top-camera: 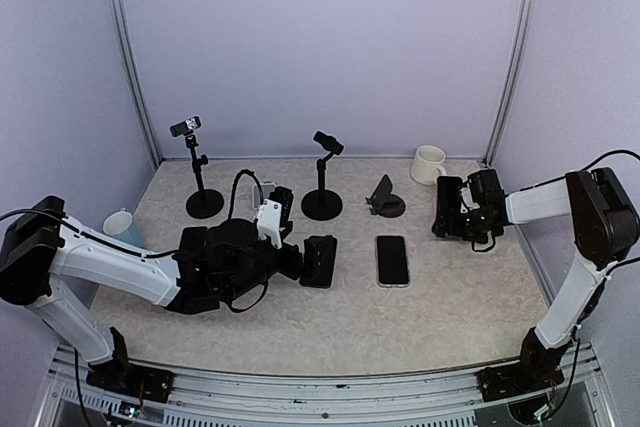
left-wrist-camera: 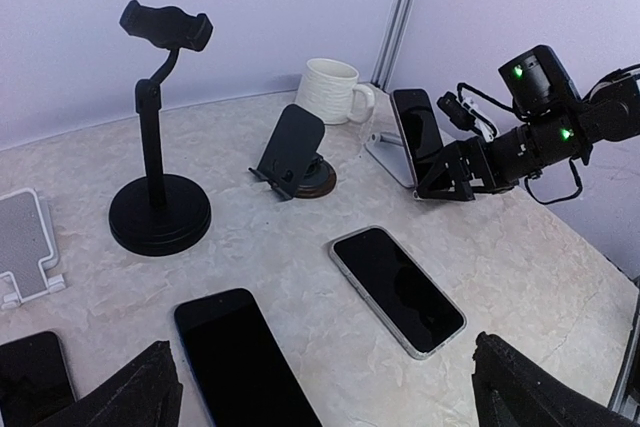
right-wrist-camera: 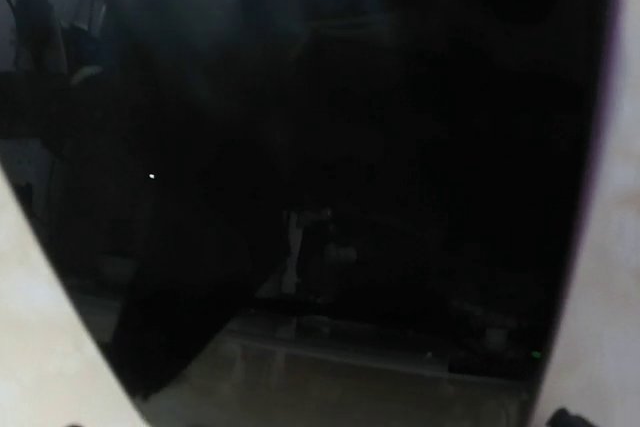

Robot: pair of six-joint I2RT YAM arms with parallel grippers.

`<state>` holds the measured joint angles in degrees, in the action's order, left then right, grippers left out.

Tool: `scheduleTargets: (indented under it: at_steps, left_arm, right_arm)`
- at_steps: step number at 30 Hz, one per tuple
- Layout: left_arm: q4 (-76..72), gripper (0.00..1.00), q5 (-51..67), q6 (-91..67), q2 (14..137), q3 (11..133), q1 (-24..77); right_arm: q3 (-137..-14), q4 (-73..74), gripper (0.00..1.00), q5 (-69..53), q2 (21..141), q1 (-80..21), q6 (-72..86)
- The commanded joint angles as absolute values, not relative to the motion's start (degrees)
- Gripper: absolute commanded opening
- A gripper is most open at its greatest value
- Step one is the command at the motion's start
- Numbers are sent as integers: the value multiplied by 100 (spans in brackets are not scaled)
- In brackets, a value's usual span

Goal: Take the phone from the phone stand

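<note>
Phone leaning upright in its silver phone stand at the right rear of the surface, near a white mug. Right hand at the phone's lower edge, spread wide. Left hand spread wide, raised beside a flat black phone.

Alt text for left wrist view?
The right gripper is at an upright phone on a silver stand by a white mug. Nearer, a silver-edged phone and a dark phone lie flat; a tall black stand rises behind them.
</note>
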<state>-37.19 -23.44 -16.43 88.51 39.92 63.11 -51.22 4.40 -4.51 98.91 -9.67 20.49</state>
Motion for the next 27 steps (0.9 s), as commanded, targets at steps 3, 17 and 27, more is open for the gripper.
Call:
scheduleTargets:
  at_steps: [3, 17, 27]
  left_arm:
    - [-3682, 99, -2400, -1578, 8938, 4175, 6350]
    - [-3657, 99, -2442, -1591, 8921, 4151, 6354]
    - [-3656, 99, -2465, -1591, 8921, 4148, 6354]
  right_arm:
    - [-4746, 228, 98, -390, 9779, -1092, 2223]
    - [-4672, 13, 81, -76, 10034, -1115, 2141]
    - [-4936, -59, 75, -77, 10268, -1110, 1916]
